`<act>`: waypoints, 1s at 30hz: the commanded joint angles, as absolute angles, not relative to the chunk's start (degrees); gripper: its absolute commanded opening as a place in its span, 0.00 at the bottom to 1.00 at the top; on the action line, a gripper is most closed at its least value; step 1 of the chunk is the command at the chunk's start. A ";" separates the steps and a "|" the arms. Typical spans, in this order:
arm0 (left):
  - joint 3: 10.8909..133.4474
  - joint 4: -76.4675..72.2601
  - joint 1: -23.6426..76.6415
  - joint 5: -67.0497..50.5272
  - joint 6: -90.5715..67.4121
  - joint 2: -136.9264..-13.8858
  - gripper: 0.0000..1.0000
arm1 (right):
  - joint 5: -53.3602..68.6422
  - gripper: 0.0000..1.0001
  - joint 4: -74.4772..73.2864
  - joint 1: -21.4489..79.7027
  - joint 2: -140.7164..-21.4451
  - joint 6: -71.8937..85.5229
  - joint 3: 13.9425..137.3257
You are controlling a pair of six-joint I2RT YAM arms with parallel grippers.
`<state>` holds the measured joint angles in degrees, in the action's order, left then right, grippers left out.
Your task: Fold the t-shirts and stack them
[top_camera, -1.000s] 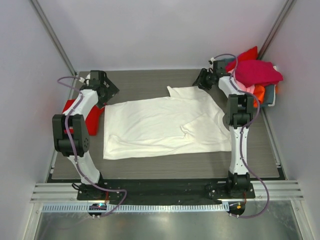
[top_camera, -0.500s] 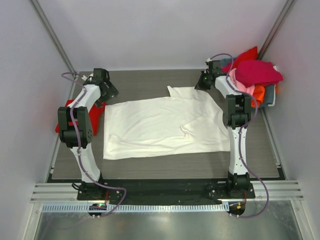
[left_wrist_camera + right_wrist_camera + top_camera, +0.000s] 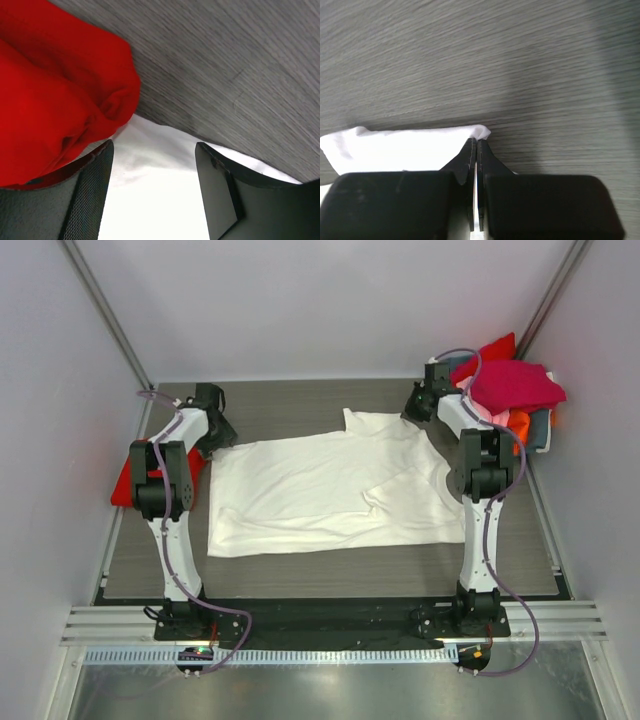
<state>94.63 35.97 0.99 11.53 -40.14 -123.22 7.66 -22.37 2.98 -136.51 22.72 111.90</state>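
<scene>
A large white t-shirt (image 3: 330, 490) lies spread flat on the grey table. My left gripper (image 3: 218, 432) is open over its back left corner. In the left wrist view the white cloth (image 3: 160, 190) lies between the spread fingers of that gripper (image 3: 154, 150), and a plain red t-shirt (image 3: 50, 100) lies bunched just beside the left finger. The red t-shirt also shows at the table's left edge (image 3: 125, 480). My right gripper (image 3: 412, 412) is shut on the white shirt's back right edge; the wrist view shows the cloth (image 3: 410, 145) pinched at the tips of that gripper (image 3: 477, 141).
At the back right lies a heap of shirts: magenta (image 3: 510, 385), red (image 3: 495, 348), pink (image 3: 487, 412), orange and grey-blue. Side walls stand close on both sides. Bare table (image 3: 300, 400) shows behind the white shirt.
My left gripper has come down onto the white shirt's back left corner. My right gripper has shifted right with the shirt's back edge, pulling the collar area slightly right.
</scene>
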 commanded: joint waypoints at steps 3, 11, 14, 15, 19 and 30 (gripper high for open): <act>97.38 36.56 0.62 12.04 -39.99 -124.28 0.66 | 4.22 0.01 -19.60 0.79 -131.92 25.14 111.45; 97.82 34.80 0.62 10.90 -40.43 -122.87 0.76 | 6.94 0.01 -19.60 0.70 -132.54 24.87 111.71; 100.45 35.68 0.53 11.43 -40.34 -124.27 0.75 | 7.21 0.01 -19.42 0.70 -132.54 24.87 111.62; 101.07 35.42 0.53 10.64 -40.34 -125.06 0.75 | 7.38 0.01 -19.51 0.70 -132.45 24.87 111.62; 102.91 33.66 0.53 7.75 -41.31 -127.17 0.76 | 7.82 0.01 -19.25 0.70 -132.54 24.87 111.53; 108.54 37.09 0.53 5.54 -41.31 -132.89 0.49 | 8.35 0.01 -19.16 0.79 -132.37 25.31 111.97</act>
